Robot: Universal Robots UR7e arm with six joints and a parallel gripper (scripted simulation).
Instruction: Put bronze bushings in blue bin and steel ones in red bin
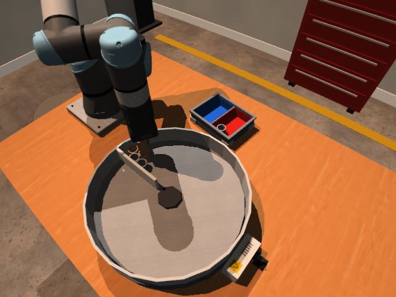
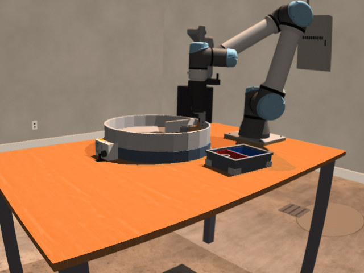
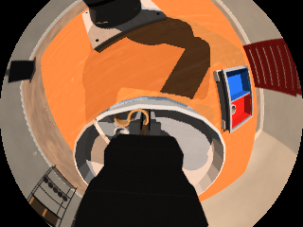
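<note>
"Fingers (image 1: 146, 140) (image 2: 202, 119) first: how are they set?"

"Nearly closed, with a narrow gap kept between them. The wall of a bronze bushing (image 3: 137, 110) is pinched there, low inside the turntable's rim (image 1: 247, 192) (image 2: 147, 142) (image 3: 220, 137)."

"And beside it?"

"Another bronze bushing (image 1: 128, 149) (image 3: 124, 124) can be seen, near the pale guide bar (image 1: 138, 167) (image 2: 173, 126) (image 3: 101, 129). Two steel bushings (image 1: 133, 153) are lined up along that bar; in the wrist view they are partly hidden by the gripper's body."

"Has anything been sorted?"

"One pale bushing (image 1: 218, 127) (image 2: 226, 154) (image 3: 233, 105) is held in the red bin (image 1: 238, 122) (image 2: 237, 153) (image 3: 242, 113). No bushing is seen in the blue bin (image 1: 215, 113) (image 2: 249, 151) (image 3: 238, 84), though its floor is partly hidden in the exterior view."

"Farther off?"

"Both bins are carried on the orange bench (image 1: 304, 192) (image 2: 117, 190) (image 3: 118, 66), and beyond it a red drawer cabinet (image 1: 335, 64) (image 3: 275, 66) is seen."
</note>
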